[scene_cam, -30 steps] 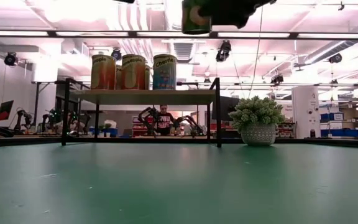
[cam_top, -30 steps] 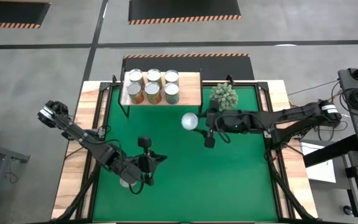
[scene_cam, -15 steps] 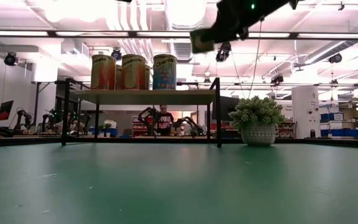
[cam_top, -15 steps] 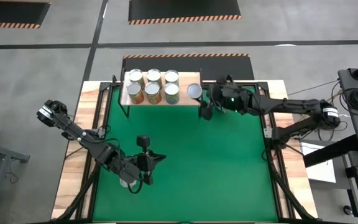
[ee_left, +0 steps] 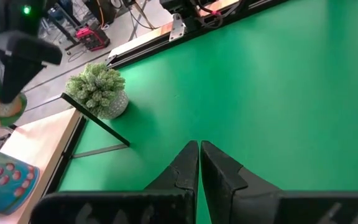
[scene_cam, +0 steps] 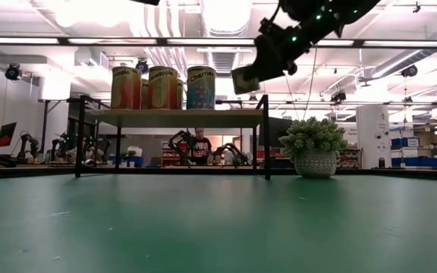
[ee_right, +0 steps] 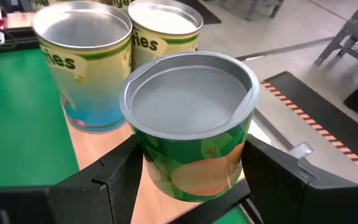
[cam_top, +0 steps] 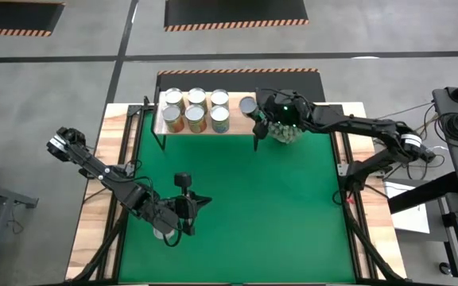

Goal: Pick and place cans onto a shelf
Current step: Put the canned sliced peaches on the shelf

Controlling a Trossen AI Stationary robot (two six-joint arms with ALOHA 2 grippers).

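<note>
your right end effector (ee_right: 188,180) grips a green-labelled can (ee_right: 190,124) by its sides, holding it in the air at the open right end of the wooden shelf (cam_top: 246,123), just beside six cans (cam_top: 196,110) standing there in two rows. your left end effector (ee_left: 199,163), fingers pressed together, waits well above the green tabletop (cam_top: 277,206), well apart. a potted plant (scene_cam: 314,149) stands near the shelf's right legs.
</note>
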